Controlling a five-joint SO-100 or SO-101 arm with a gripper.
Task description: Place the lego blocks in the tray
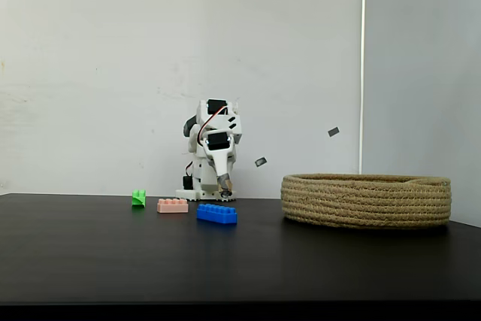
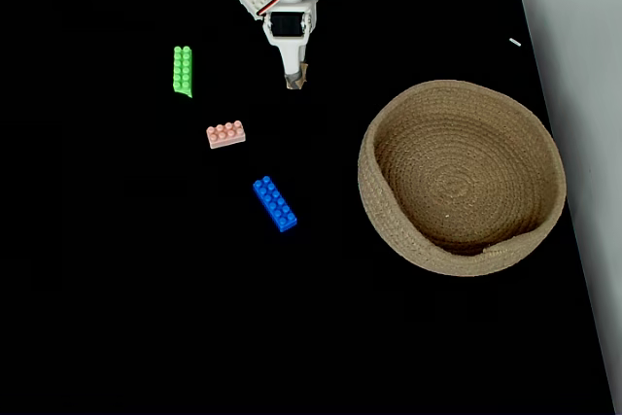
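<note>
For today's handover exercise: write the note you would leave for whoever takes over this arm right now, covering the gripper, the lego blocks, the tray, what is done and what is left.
Gripper: folded near the arm's base, pointing down, holding nothing; it is shut.
Green block, pink block and blue block: all lying apart on the black table.
Tray: empty, to the right in the top-down fixed view.
Done: nothing yet.
Left: all three blocks into the tray.
</note>
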